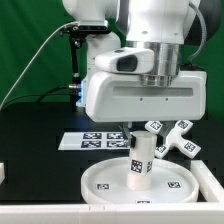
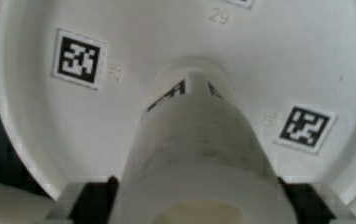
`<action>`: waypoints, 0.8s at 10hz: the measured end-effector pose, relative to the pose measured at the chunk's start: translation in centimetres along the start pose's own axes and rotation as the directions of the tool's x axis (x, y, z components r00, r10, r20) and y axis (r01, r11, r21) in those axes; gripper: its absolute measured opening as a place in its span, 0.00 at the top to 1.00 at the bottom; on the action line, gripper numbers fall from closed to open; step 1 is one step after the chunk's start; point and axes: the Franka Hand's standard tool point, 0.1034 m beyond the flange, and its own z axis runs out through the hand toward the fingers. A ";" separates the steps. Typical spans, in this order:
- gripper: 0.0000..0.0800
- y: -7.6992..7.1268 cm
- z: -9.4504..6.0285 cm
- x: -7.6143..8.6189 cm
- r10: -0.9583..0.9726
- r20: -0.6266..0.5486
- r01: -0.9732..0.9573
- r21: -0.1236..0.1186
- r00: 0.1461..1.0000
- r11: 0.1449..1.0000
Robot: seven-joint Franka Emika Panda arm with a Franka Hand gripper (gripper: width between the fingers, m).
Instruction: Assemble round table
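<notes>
Arm (image 1: 150, 60): white, fills the upper centre and right of the exterior view, wrist housing low over the work area.

Table (image 1: 40, 130): black surface, spans the middle band of the exterior view.

Disc (image 1: 105, 185): white, round, rimmed. Lies flat on the table at the bottom centre of the exterior view, directly under the wrist. Carries square tags on its upper face. Forms the background of the wrist view (image 2: 139, 40), with two tags visible there.

Marker board (image 1: 95, 141): flat on the table, left of centre, just behind the disc.

Foot (image 1: 170, 137): cross-shaped, tagged. Lies on the table right of centre, near the disc's far rim, apart from the leg.

Leg (image 1: 140, 165): short white cylinder, tagged. Stands upright at about the centre of the disc, base on the disc face. Dominates the wrist view (image 2: 193, 140).

Gripper (image 1: 139, 140): points straight down, closed on the top of the leg. In the wrist view (image 2: 193, 195), dark fingers (image 2: 97, 197) press against opposite flanks of the leg.
</notes>
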 end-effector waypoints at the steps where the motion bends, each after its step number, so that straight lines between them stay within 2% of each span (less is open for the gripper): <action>1: 0.49 0.1 0.0 0.2 0.073 -0.034 -0.073 0.000 0.997 0.997; 2: 0.49 0.2 0.0 0.3 0.204 -0.053 -0.204 0.007 0.977 0.979; 3: 0.49 0.1 0.0 0.2 0.369 -0.046 -0.368 0.025 0.928 0.930; 4: 0.49 0.3 0.1 0.0 0.528 -0.030 -0.527 0.036 0.849 0.849; 8: 0.49 0.7 0.1 -0.2 0.722 -0.012 -0.721 0.043 0.692 0.692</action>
